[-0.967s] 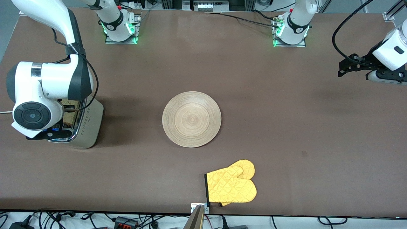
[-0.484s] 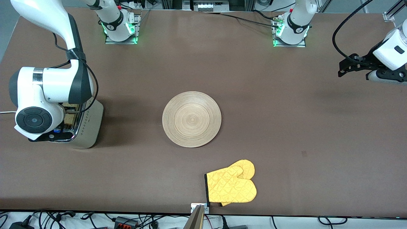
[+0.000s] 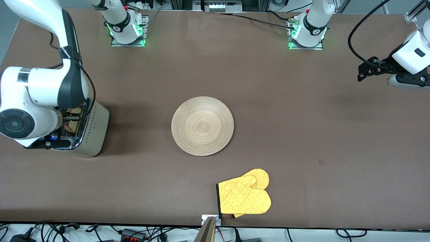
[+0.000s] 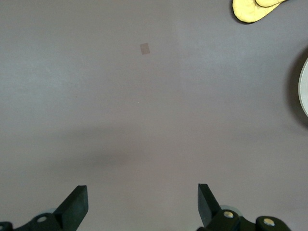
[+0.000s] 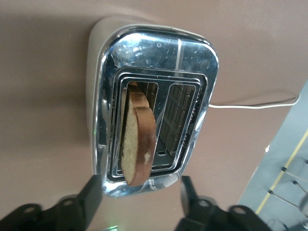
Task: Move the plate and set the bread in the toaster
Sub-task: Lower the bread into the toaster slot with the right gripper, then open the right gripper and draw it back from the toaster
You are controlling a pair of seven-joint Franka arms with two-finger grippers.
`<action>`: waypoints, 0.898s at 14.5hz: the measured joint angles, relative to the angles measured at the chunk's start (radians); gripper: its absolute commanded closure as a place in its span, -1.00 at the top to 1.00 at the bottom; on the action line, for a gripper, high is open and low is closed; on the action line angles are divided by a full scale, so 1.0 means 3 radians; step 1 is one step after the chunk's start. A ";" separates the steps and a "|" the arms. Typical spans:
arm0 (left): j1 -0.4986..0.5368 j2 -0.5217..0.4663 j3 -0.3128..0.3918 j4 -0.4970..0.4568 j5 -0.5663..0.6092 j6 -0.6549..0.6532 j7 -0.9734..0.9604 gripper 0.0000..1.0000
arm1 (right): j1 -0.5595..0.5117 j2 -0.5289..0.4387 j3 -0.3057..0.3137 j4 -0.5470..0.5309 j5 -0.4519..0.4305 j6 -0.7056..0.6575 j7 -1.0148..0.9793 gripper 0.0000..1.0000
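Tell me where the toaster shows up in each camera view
Front view: toaster at the right arm's end of the table, partly under the right pincer.
Left wrist view: not in it.
Right wrist view: toaster fills the middle, seen from above.
Shared landmark: bread standing in one slot.

1 plate (image 3: 202, 126); 1 toaster (image 5: 151, 103); 1 bread slice (image 5: 137, 134); 2 oven mitts (image 3: 244, 196)

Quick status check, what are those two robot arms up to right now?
Right gripper open over the beige chrome-topped toaster. Speckled brown-crusted bread slice standing in one slot. Left gripper open, waiting over bare table. Round wooden plate mid-table; nothing blocking.
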 measured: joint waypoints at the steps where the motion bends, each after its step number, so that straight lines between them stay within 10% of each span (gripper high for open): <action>1: 0.0000 0.0000 -0.0004 0.0001 0.0003 0.0000 0.0000 1.00 | 0.0003 -0.0051 0.0003 0.0023 0.0037 0.0002 0.0000 1.00; 13: 0.0000 0.0000 -0.0008 0.0017 0.0006 0.0000 0.0000 1.00 | -0.0118 -0.0258 -0.0028 0.0383 0.0878 0.0123 0.0000 1.00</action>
